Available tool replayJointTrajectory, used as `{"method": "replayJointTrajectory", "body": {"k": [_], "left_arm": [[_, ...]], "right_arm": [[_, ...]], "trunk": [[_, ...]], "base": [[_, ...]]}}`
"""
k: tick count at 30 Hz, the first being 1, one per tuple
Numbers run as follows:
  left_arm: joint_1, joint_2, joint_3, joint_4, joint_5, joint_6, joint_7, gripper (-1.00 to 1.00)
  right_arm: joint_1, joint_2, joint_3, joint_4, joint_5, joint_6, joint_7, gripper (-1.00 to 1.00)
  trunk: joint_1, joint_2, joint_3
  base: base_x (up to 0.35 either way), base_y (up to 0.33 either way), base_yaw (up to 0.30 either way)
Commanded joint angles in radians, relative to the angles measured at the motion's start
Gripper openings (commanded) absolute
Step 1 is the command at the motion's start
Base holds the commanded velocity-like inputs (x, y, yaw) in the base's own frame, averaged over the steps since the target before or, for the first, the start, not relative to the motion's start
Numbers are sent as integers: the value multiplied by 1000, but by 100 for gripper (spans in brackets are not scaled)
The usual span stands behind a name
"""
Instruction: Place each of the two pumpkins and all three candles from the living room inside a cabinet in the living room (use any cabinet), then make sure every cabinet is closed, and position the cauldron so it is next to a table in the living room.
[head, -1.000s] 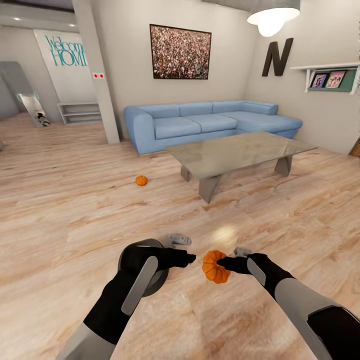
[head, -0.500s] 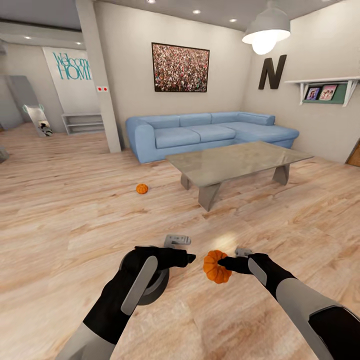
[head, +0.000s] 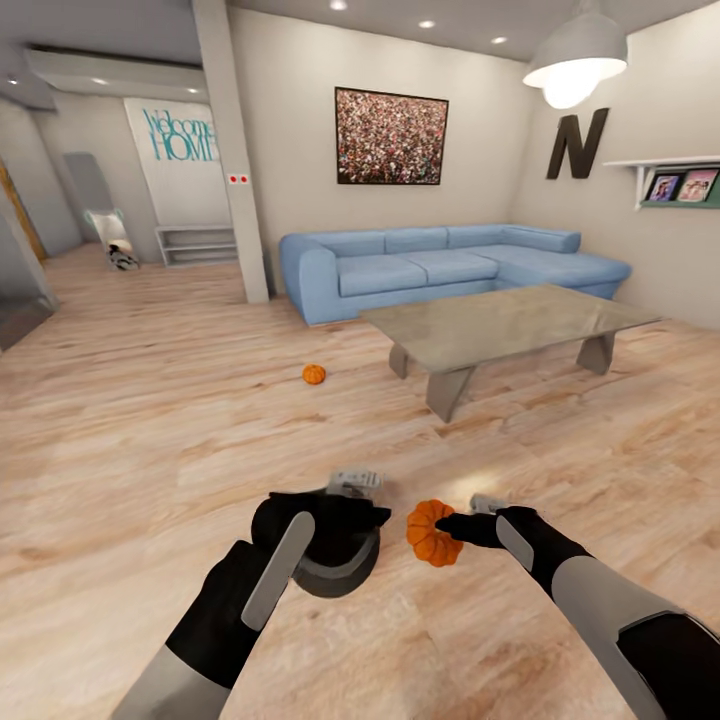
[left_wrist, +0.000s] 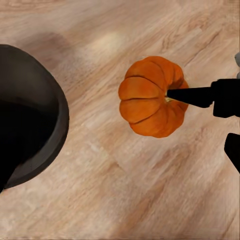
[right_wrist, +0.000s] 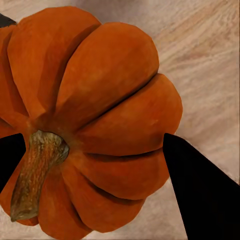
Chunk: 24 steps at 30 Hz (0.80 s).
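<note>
My right gripper (head: 441, 526) is shut on a bright-orange ribbed pumpkin (head: 430, 533), held above the wood floor; its dark fingers (right_wrist: 200, 195) press both sides of that pumpkin (right_wrist: 95, 115). My left gripper (head: 380, 516) has its fingers wide apart over the black cauldron (head: 335, 555), which stands on the floor. The left wrist view has the cauldron (left_wrist: 30, 130) close beside the camera and the held pumpkin (left_wrist: 147, 97) ahead. A second pumpkin (head: 314, 374) lies on the floor before the glass-topped table (head: 510, 325).
A blue corner sofa (head: 440, 265) stands behind the table against the far wall. A white pillar (head: 238, 160) rises at the left of the sofa, and low white shelves (head: 197, 245) sit beyond it. Open wood floor stretches to the left.
The whole picture has shifted right, so the camera turned left. The cauldron has swung out from behind my left forearm toward the right. The held pumpkin keeps its place.
</note>
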Motion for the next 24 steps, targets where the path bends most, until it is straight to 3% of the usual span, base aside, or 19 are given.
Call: {"method": "replayJointTrajectory", "body": {"k": [1, 13, 24], "left_arm": [[-1, 0, -1, 0, 10, 2, 10, 100], [-1, 0, 4, 0, 10, 2, 10, 100], [-1, 1, 5, 0, 11, 2, 10, 100]], "right_arm": [[-1, -1, 2, -2, -2, 5, 0, -100], [-1, -1, 4, -2, -2, 3, 0, -100], [-1, -1, 5, -2, -2, -10, 0, -100]], "trunk": [[0, 0, -1], [0, 0, -1], [0, 0, -1]], "base": [[-88, 320, 287], [-20, 332, 292], [109, 332, 292]]}}
